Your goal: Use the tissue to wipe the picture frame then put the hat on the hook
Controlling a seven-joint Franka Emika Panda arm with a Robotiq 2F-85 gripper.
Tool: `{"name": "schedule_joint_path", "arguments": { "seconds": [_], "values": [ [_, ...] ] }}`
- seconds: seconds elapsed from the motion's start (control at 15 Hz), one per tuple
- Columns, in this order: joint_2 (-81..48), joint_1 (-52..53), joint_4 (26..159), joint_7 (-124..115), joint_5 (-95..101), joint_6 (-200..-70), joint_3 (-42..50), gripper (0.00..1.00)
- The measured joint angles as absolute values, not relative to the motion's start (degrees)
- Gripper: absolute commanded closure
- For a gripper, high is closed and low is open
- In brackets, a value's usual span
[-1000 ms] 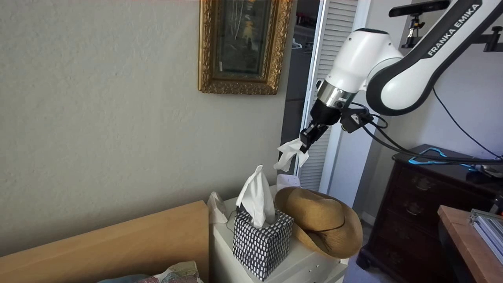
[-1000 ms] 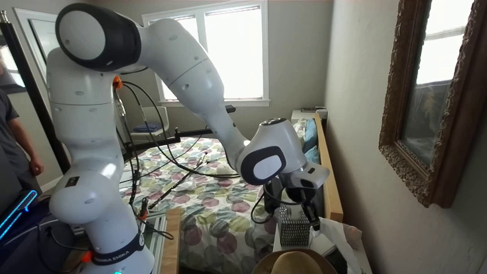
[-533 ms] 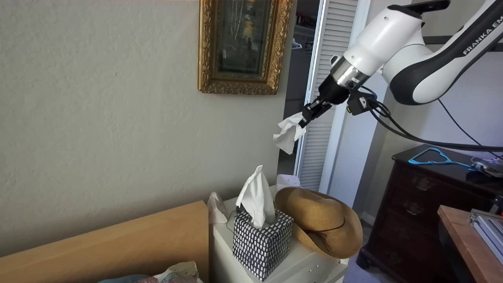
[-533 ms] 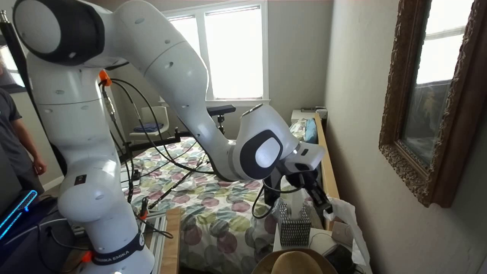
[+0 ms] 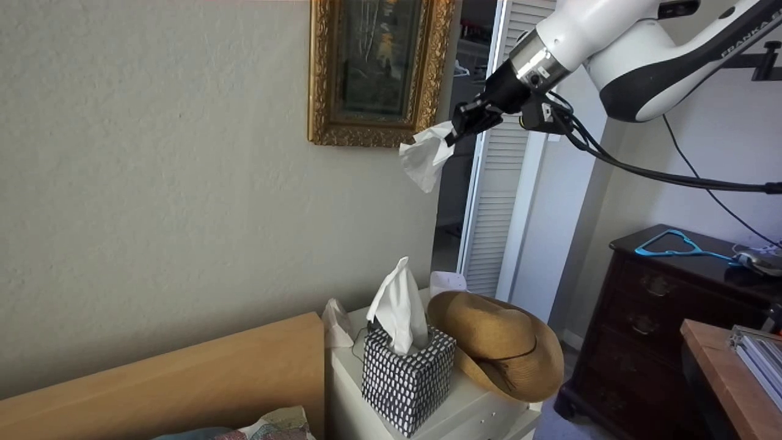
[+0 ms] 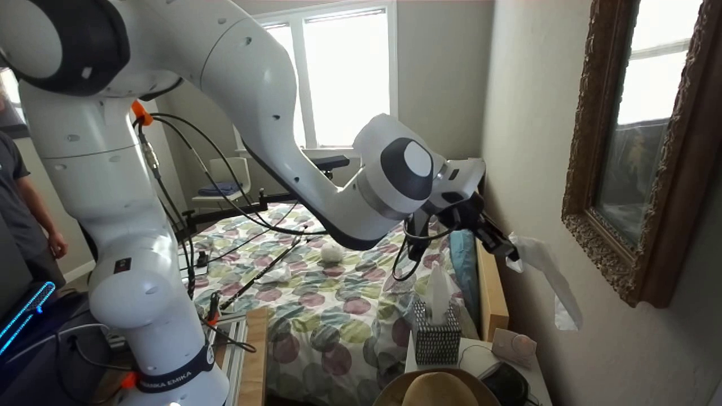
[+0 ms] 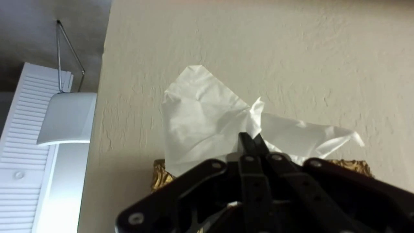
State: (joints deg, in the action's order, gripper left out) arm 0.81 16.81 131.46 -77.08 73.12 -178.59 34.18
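**While the straw hat [image 5: 501, 342] is resting on the nightstand [image 5: 469, 394], my gripper [image 7: 252, 140] is holding a tissue [image 5: 426, 157] near the picture frame [image 5: 372, 135]**

Where the wrist view is looking along my fingers [image 7: 245, 147], the two tips are pressing together and pinching the crumpled white tissue, whose loose ends are fanning out to either side, with the gold of the picture frame showing behind. I'm holding the tissue near the frame's bottom edge; in an exterior view a strip of wall [image 6: 586, 282] is separating the two. Whether the tissue is touching that wall, I'm not managing to tell.

Down on the nightstand, the black-and-white tissue box [image 5: 409, 373] is standing upright by the edge nearest the headboard [image 5: 244, 373], a second tissue [image 5: 400, 305] poking up from its top. The straw hat is lying crown up just beside the box, its brim covering the opposite edge. A blue hanger [image 5: 678, 252] is lying on top of a dark dresser [image 5: 635, 360].
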Motion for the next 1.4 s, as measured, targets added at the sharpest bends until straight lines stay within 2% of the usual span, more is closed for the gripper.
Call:
{"name": "schedule_joint_path", "arguments": {
  "seconds": [0.33, 0.87, 1.4],
  "values": [
    [-0.69, 18.17, 128.15, -86.94, 77.79, -169.59, 31.82, 0.99],
    [-2.34, 18.13, 127.77, -87.71, 77.83, -169.27, 31.79, 1.0],
    [-3.73, 17.43, 121.1, -90.3, 77.85, -169.68, 32.73, 1.0]
  ]
}}
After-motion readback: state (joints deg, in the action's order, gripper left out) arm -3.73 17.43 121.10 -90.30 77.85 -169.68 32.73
